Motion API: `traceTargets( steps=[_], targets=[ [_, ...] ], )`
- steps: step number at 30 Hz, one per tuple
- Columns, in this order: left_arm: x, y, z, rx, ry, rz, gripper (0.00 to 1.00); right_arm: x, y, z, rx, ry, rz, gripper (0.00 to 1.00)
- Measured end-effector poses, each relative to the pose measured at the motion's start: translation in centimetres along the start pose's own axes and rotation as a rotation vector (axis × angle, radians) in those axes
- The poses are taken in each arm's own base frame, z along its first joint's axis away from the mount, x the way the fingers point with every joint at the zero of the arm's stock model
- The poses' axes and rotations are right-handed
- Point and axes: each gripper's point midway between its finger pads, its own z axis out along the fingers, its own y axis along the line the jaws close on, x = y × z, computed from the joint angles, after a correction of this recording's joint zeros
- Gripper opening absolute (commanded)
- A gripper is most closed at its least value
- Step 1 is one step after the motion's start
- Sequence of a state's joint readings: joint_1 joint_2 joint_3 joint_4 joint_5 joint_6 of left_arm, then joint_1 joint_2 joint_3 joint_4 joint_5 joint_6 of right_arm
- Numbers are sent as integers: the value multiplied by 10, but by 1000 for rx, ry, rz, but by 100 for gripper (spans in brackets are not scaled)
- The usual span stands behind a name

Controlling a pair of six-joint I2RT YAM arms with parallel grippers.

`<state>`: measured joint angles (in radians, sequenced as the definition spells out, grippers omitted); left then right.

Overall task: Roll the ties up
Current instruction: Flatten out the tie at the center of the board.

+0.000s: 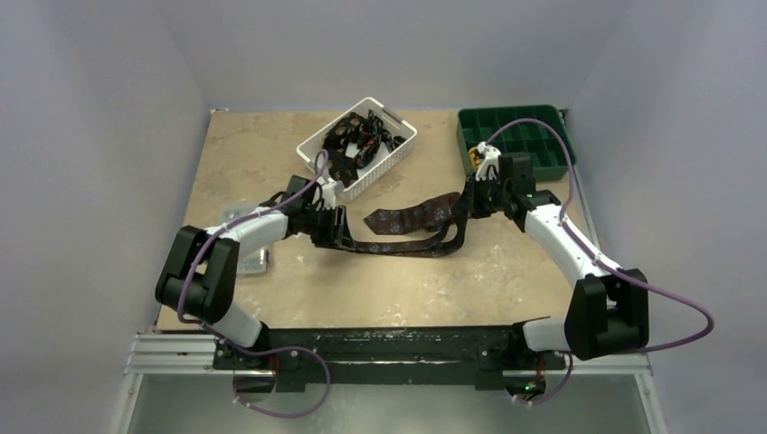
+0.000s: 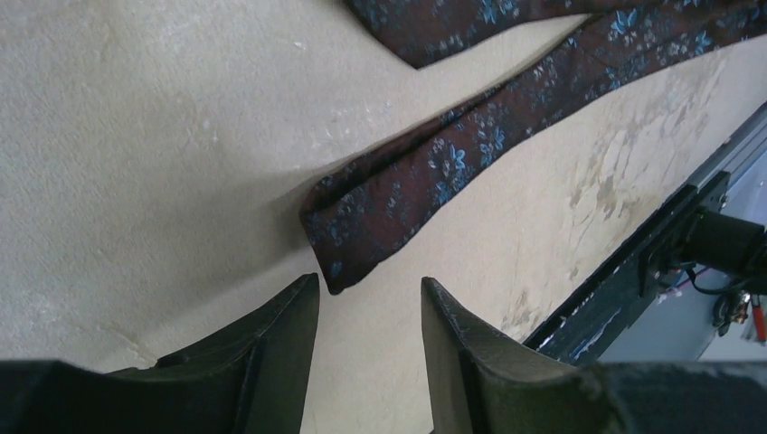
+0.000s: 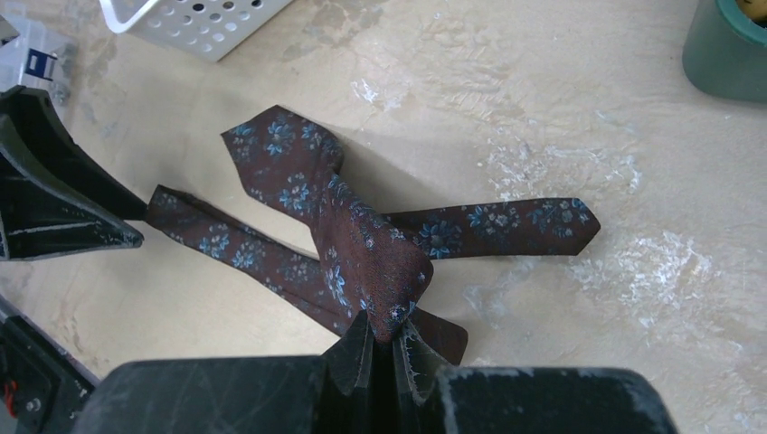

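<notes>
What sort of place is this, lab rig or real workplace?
Probably a lab test cell: plain grey walls close around a beige table, the left arm and right arm bolted to a rail, and a white basket of ties staged.

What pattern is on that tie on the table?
The tie: blue flowers on dark brown; right wrist view.

Left end effector (image 2: 369, 282) is hovering, jaws apart; right end effector (image 3: 391, 333) is pinching the tie (image 3: 357, 249), jaws closed.
</notes>
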<state>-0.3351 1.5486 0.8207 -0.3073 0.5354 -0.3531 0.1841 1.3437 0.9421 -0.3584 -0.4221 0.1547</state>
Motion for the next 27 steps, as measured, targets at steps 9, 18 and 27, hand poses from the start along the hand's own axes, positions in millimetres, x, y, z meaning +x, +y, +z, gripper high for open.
traceTargets(
  steps=[9,18,27],
  targets=[
    [-8,9,16,9,-17,-62,38,6,-4,-1,21,20,-3,0],
    [-18,-10,14,92,3,-66,0,9,-5,1,22,25,8,30],
    [-159,-216,-175,342,-429,433,0,-29,8,-11,-1,-71,9,85]
  ],
)
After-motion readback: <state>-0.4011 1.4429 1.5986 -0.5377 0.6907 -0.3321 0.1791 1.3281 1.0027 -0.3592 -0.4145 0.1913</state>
